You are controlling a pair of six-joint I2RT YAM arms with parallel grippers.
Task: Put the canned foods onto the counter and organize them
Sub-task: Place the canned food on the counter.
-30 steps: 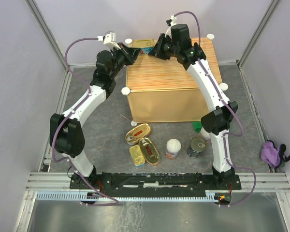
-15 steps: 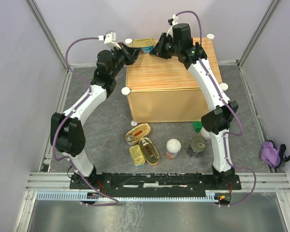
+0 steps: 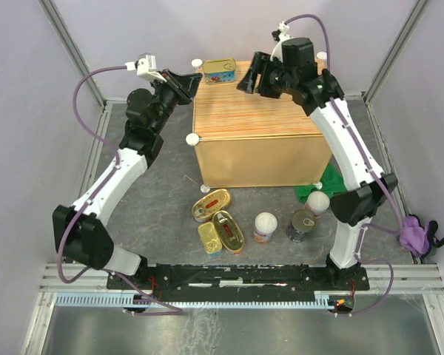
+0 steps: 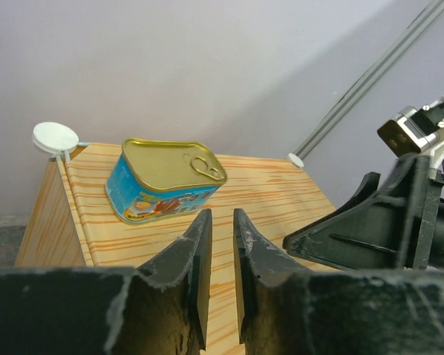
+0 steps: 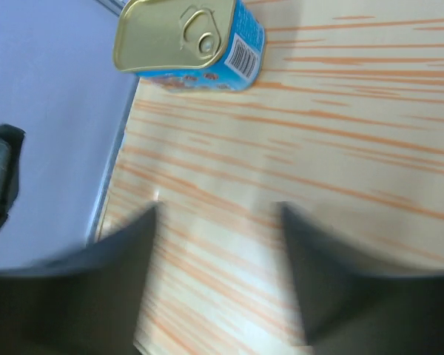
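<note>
Lilac-walled cell, counter [image 3: 259, 118] with one tin [image 3: 220, 71] at far-left corner.
Pressed-together left gripper [image 3: 194, 79] and spread right gripper [image 3: 244, 81] either side of tin, clear of it.

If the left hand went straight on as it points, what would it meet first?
Probably the blue rectangular tin with the gold lid, on the striped light-wood counter ahead of the left hand; it sits slightly left of that line.
</note>
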